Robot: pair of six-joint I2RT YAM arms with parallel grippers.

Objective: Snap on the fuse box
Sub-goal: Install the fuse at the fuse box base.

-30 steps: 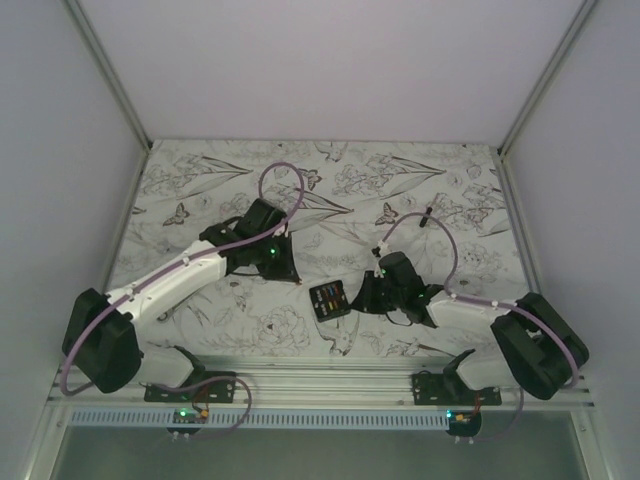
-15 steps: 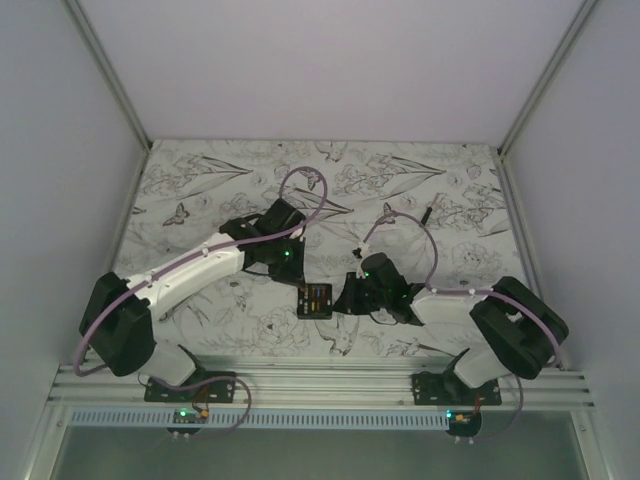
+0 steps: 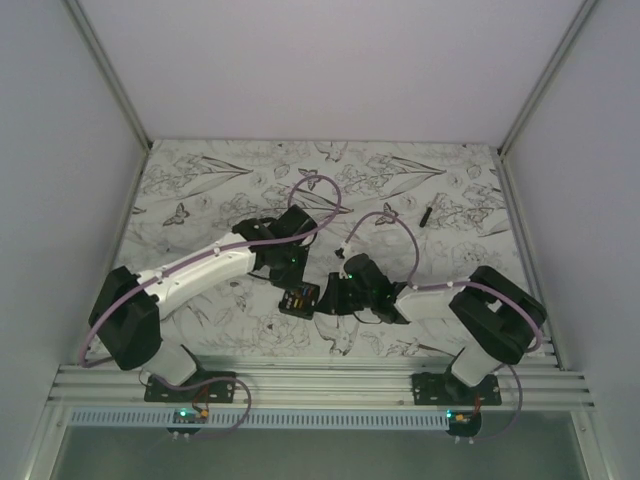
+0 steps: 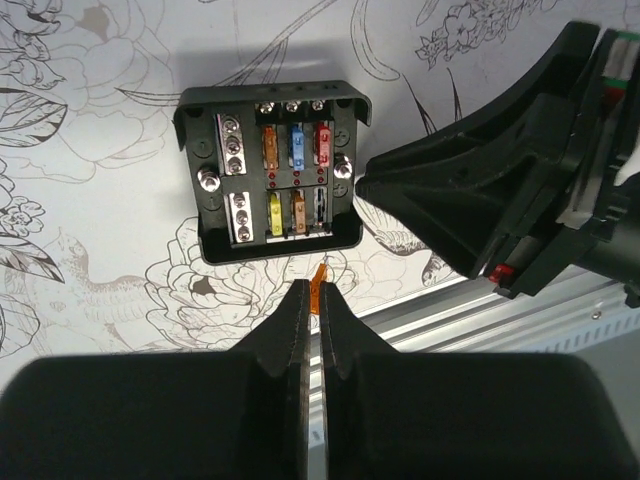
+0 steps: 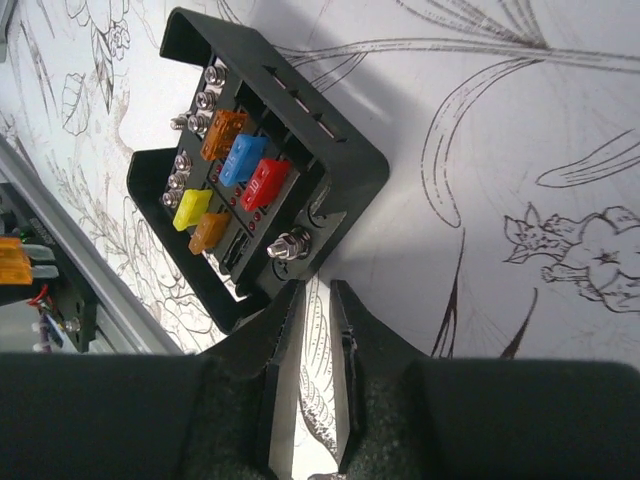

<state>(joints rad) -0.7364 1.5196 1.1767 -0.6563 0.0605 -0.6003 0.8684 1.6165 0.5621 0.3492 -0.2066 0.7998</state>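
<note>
Left gripper (image 4: pixel 312 302) (orange fuse (image 4: pixel 320 279)), fuse box (image 4: pixel 268 93)

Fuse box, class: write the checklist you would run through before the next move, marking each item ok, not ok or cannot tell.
1. The fuse box lies face up, slots showing: ok.
2. The left end effector is shut on the orange fuse: ok.
3. A free slot in the box: ok, one looks empty.
4. Fuse lined up over that slot: not ok; it is off the box's edge.
5. The right end effector bracing the box: cannot tell; its tips are at the box's side, contact unclear.
</note>
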